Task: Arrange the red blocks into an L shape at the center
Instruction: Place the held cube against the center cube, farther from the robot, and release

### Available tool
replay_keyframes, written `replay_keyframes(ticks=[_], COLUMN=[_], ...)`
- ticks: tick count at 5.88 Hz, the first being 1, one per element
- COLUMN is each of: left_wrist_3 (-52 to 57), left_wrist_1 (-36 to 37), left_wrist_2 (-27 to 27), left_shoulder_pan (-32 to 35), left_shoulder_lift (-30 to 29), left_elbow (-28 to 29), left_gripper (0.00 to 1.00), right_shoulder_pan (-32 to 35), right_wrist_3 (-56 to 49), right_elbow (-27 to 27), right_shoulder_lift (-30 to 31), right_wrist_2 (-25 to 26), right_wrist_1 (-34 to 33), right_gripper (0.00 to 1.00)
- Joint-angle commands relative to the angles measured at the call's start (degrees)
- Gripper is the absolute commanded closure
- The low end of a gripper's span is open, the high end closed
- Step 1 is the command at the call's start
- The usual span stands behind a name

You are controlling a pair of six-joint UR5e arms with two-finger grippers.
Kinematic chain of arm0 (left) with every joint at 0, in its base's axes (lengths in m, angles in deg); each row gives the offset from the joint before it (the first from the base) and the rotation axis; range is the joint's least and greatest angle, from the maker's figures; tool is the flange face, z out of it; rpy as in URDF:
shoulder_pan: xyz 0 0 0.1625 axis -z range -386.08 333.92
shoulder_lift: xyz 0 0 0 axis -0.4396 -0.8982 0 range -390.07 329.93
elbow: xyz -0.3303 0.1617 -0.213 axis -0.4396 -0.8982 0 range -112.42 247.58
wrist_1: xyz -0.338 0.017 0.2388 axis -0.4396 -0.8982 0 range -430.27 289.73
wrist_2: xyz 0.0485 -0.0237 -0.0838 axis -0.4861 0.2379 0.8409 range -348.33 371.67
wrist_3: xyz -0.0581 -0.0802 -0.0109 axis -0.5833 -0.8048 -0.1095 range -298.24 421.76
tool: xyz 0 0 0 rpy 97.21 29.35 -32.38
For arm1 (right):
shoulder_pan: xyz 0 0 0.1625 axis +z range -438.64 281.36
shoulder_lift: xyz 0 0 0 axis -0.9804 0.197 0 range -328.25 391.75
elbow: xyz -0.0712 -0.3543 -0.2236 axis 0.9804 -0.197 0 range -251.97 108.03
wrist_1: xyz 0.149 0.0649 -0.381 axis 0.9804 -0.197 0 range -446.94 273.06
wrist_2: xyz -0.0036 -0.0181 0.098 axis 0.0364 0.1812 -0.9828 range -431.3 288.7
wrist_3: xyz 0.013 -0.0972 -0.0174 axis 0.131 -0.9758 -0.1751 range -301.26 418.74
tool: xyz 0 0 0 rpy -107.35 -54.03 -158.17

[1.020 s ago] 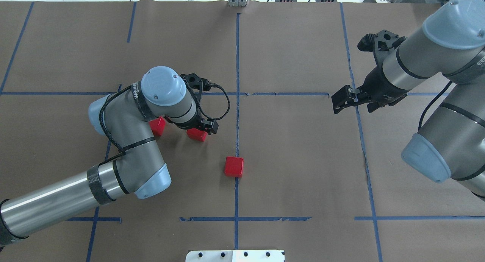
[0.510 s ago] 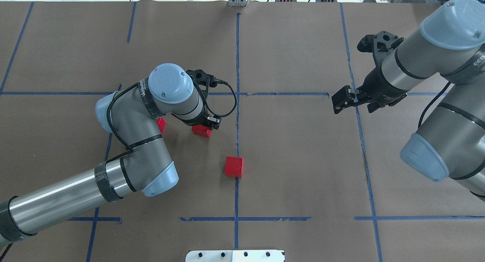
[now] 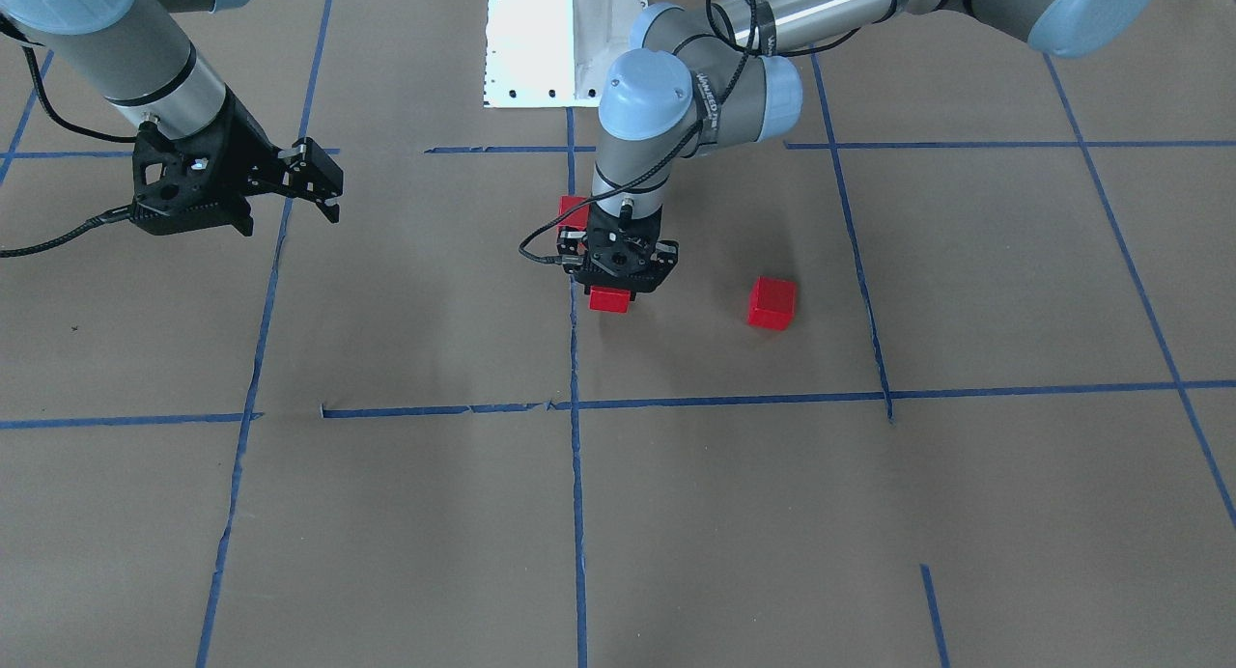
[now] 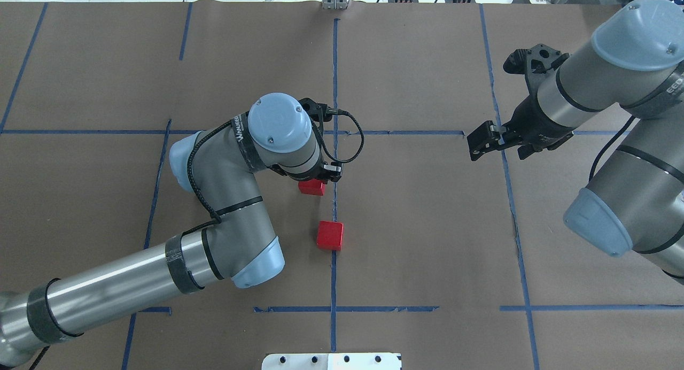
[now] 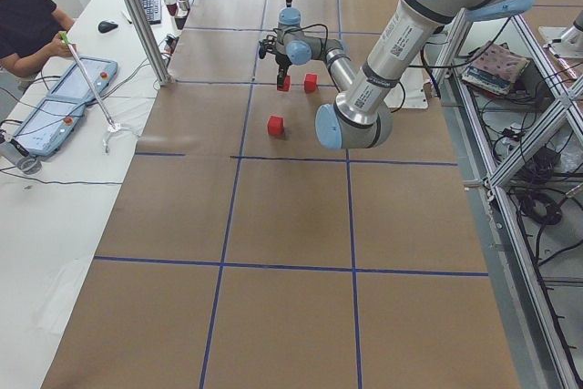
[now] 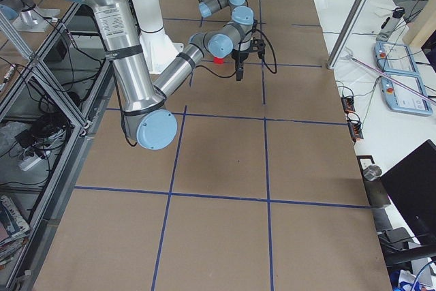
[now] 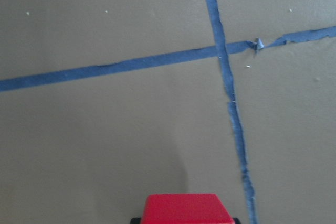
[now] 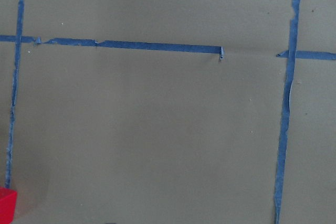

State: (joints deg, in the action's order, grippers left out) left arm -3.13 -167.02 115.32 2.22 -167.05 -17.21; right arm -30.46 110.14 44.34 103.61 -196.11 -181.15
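Note:
My left gripper (image 3: 611, 290) is shut on a red block (image 3: 610, 299) and holds it low over the brown table, just left of the centre tape line in the overhead view (image 4: 312, 187). The block fills the bottom edge of the left wrist view (image 7: 188, 208). A second red block (image 4: 329, 235) lies on the centre line nearer the robot, partly hidden behind the gripper in the front view (image 3: 573, 208). A third red block (image 3: 772, 303) lies further to the robot's left; my left arm hides it in the overhead view. My right gripper (image 4: 482, 140) is open and empty, hovering far to the right.
Blue tape lines (image 4: 334, 92) divide the brown table into large squares. The white robot base plate (image 3: 555, 41) is at the robot's edge. An operator (image 5: 27, 15) sits beside the table at a side desk with tablets.
My left arm has moved right with the red block in its gripper, up to the centre tape line. Its elbow now covers the third block in the overhead view. The right arm has not moved.

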Motion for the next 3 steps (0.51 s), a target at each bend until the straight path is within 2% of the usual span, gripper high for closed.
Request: replay_keyframes(ticks=[1,3], left_wrist_3=[-3.5,-3.5], left_wrist_1=[4.4,4.2], left_wrist_2=[-2.7,-3.4], left_shoulder_pan=[-3.2,-4.2], left_shoulder_lift=[-2.2,-2.2], left_elbow=[0.1,0.1], left_gripper=[1.00,1.00], right_shoulder_pan=[0.0,0.0], right_wrist_3=[0.2,0.0], right_elbow=[0.1,-0.1], right_shoulder_lift=[0.0,0.0], right_wrist_2=[0.0,0.0], right_wrist_1=[0.0,0.0], right_gripper=[0.00,0.00])
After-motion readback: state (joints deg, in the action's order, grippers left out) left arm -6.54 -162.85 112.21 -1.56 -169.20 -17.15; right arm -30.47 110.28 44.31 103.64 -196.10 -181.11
